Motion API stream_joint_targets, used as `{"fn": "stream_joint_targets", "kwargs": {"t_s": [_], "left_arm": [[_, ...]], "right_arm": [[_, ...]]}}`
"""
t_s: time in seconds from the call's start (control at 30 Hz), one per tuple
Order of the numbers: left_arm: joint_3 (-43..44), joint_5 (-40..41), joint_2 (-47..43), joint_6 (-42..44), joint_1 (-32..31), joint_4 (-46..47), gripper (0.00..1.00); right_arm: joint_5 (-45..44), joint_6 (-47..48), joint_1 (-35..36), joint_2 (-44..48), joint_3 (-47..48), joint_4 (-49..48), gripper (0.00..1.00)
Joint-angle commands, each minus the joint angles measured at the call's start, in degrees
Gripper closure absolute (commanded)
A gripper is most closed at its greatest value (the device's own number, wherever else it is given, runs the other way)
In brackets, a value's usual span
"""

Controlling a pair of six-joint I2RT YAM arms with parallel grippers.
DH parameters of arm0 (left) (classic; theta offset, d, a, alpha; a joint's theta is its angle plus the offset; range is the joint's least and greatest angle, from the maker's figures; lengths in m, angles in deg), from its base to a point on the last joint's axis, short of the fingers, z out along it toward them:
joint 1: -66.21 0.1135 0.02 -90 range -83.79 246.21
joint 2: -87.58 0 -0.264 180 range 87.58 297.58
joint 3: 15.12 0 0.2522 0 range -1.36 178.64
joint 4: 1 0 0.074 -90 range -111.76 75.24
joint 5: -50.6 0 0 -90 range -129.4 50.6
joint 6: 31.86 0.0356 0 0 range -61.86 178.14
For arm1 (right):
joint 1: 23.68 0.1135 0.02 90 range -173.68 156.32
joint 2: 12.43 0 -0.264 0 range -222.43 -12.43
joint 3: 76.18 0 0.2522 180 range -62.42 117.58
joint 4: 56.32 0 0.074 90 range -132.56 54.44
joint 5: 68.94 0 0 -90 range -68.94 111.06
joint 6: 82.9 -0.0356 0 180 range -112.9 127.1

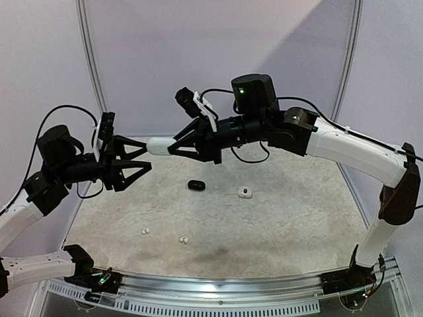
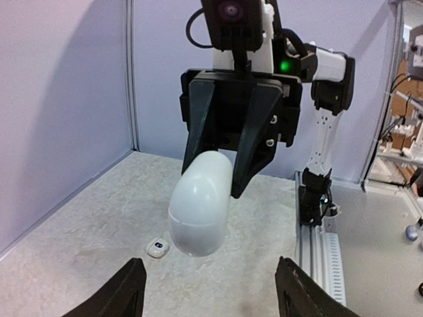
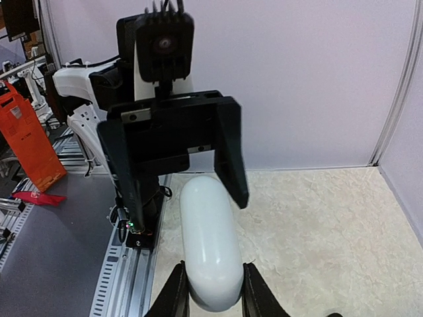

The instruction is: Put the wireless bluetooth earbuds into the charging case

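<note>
Lilac-walled booth, speckled bench (image 1: 297,224) | right gripper (image 1: 177,145) fingers clamped on closed white charging case (image 1: 157,145), held aloft | left gripper (image 1: 147,157) fingers spread wide, empty, facing case | tiny white earbuds (image 1: 145,231), apparently, lie loose on bench near front | progress: none inserted, case unopened, every insertion left.

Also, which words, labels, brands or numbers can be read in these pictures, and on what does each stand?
No text can be read anywhere.
The glossy white pebble-shaped case in the right gripper is plain.
The orange plastic container at the left of the right wrist view: any marking is too blurred.
The small black object: too small to tell.
</note>
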Motion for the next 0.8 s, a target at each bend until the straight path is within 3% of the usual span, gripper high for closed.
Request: {"fn": "stream_joint_targets", "kwargs": {"t_s": [0.0, 0.13, 0.37, 0.77], "left_arm": [[-1.18, -1.05, -0.76, 4.51, 0.49, -3.96, 0.37], [-2.35, -2.02, 0.1, 0.39, 0.4, 2.4, 0.45], [-5.03, -0.58, 2.13, -5.38, -0.36, 14.59, 0.42], [-4.96, -4.42, 3.44, -4.12, -2.03, 18.12, 0.57]], "right_arm": [[-1.98, 3.26, 0.42, 2.08, 1.82, 0.86, 1.0], [-1.89, 4.74, 0.91, 1.17, 3.13, 1.48, 1.0], [-1.24, 6.66, 1.4, -0.12, 4.21, 1.9, 1.0], [-1.19, 8.42, 1.72, -1.29, 5.28, 2.52, 1.0]]}}
